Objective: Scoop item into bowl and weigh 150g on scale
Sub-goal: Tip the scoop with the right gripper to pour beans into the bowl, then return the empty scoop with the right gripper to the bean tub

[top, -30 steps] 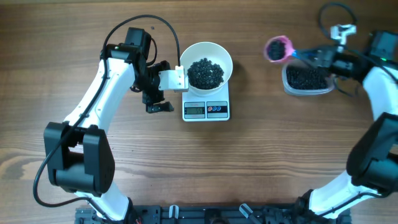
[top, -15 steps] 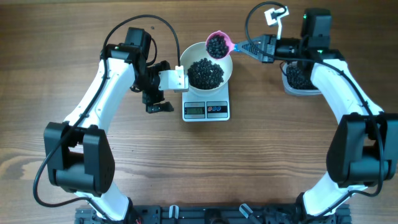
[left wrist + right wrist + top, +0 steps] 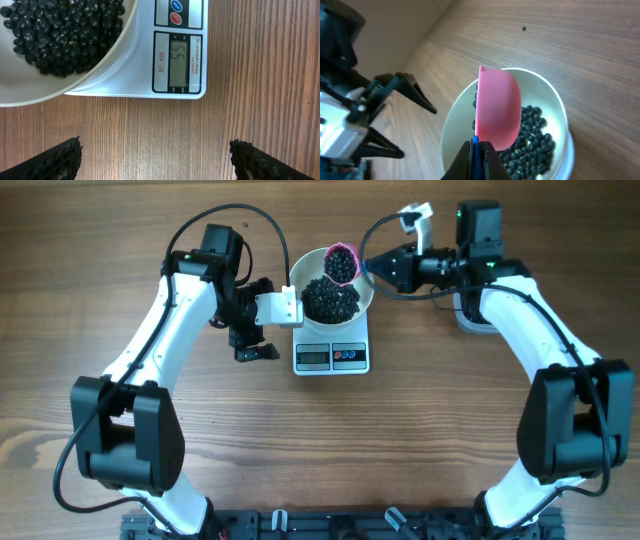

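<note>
The white bowl (image 3: 300, 268) stands on the white scale (image 3: 350, 338) and holds a pile of black beans (image 3: 330, 302). My right gripper (image 3: 378, 268) is shut on the blue handle of a pink scoop (image 3: 341, 262), which is tilted over the bowl's far side with beans in it. From the right wrist view I see the scoop's pink back (image 3: 497, 110) above the beans (image 3: 532, 142) and the bowl rim (image 3: 455, 117). My left gripper (image 3: 262, 318) stands open just left of the scale, nothing between its jaws. In the left wrist view the scale (image 3: 135, 75) display reads 55.
A clear plastic tub (image 3: 466, 318) sits right of the scale, mostly hidden under my right arm. One stray bean (image 3: 523, 28) lies on the wooden table beyond the bowl. The left arm's black fingers (image 3: 407, 90) are close to the bowl's left side.
My right arm swung the loaded pink scoop leftward from the tub to over the bowl and tipped it. The left arm has stayed still and open.
</note>
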Motion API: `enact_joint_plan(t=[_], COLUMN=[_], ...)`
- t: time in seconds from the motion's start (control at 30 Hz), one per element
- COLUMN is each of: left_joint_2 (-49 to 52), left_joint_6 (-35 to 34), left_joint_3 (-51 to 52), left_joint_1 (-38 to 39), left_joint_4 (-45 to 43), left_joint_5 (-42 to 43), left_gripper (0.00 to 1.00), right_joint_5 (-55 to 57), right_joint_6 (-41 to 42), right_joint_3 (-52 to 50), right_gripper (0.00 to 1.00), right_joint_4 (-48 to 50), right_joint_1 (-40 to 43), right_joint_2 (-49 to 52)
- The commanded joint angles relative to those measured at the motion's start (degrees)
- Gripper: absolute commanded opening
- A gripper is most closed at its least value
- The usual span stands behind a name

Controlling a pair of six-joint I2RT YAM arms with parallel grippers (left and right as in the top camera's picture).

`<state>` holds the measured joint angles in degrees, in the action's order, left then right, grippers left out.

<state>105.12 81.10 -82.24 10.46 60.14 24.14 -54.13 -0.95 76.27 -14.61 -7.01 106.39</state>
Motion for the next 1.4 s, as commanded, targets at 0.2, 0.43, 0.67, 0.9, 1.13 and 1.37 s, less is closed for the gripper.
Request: enact_joint_plan(t=[0.2,0.43,0.67,0.9,1.13,1.37], left_joint_2=[0.2,0.2,0.2,0.2,0.2,0.2], left_joint_6=[-0.4,-0.4,-0.4,-0.4,-0.4,-0.4], left_joint_3=[-0.2,-0.2,-0.2,-0.2,-0.2,-0.2], left_joint_1=[0.2,0.2,0.2,0.2,0.2,0.2], left_joint_4=[0.0,0.0,0.0,0.0,0.0,0.0], left_joint_5=[1.5,1.5,1.5,1.5,1.5,1.5], left_gripper=[1.0,1.0,1.0,1.0,1.0,1.0], right_joint_5=[9.8,17.6,27.2,29.3,28.0,28.0], right_joint_6=[-11.2,-19.1,-31.4,-50.6,-55.8,-35.9], right_joint_3=[3.8,3.8,3.8,3.8,3.8,3.8], right_gripper=[0.04,0.04,0.04,0.04,0.04,0.04], right_joint_4=[-5.7,-5.8,-5.6,-5.6,-5.6,-7.2], right_joint_1=[-0.6,-3.1,-7.7,-9.9,-9.9,-8.2], right_joint_2=[-9.7,-14.2,-16.7,-16.7,-16.7,-16.6])
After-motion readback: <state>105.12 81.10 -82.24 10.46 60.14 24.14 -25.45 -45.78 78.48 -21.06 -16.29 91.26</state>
